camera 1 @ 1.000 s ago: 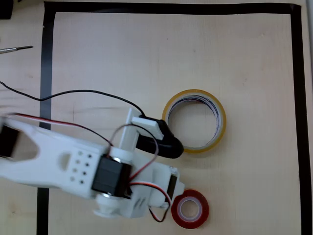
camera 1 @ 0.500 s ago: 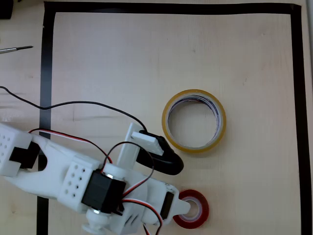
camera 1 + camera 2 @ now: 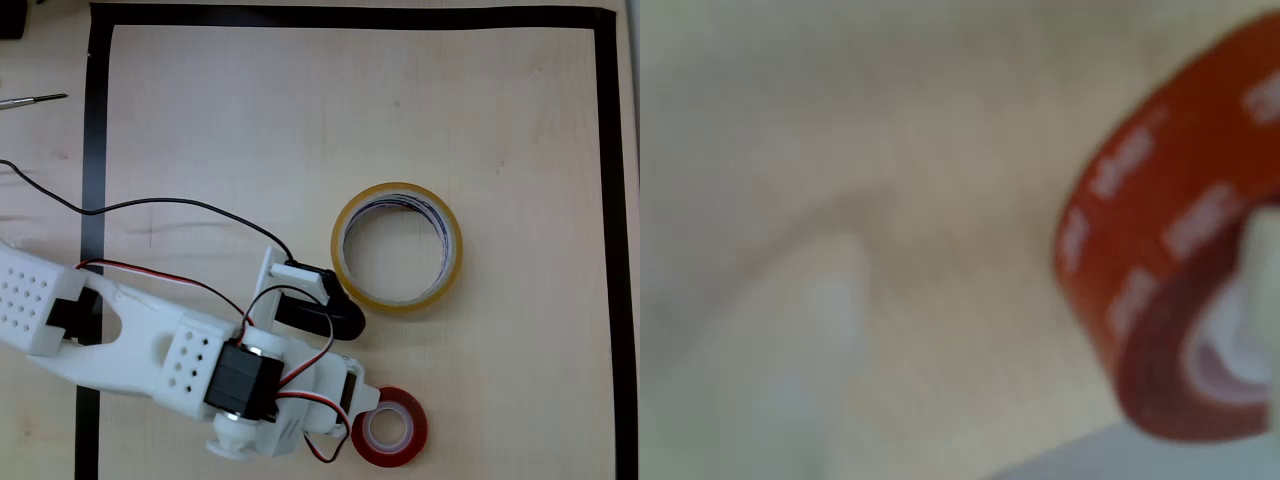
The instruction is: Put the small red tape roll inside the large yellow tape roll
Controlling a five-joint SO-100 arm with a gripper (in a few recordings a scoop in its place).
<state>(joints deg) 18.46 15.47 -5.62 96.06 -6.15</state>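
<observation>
The small red tape roll (image 3: 389, 428) is seen lying flat on the wooden table (image 3: 250, 130) in the overhead view, its white inner core facing up. It is placed below the large yellow tape roll (image 3: 397, 246) in that view, well apart from it, near the picture's bottom edge. In the wrist view the small red tape roll (image 3: 1180, 250) is shown blurred and very close at the right side, with pale print on its red face and the white core at the far right.

The large yellow tape roll is also laid flat, its wide hole open to the bare wood, with dark print along the upper part of its inner wall.

Left of the yellow roll, and below it, the white arm (image 3: 150, 340) is stretched across the table. The gripper (image 3: 362, 398) is found at the arm's lower right end, with a white part touching or overlapping the red roll's left rim. The claw is partly open, though the fingers are hidden under the arm from above and are blurred in the wrist view. A black part (image 3: 322, 312) of the arm is seen just beside the yellow roll's lower left wall.

A black tape border (image 3: 350, 16) frames the work area around the yellow roll. A thin tool (image 3: 32, 100) lies far to its upper left, outside the border.
</observation>
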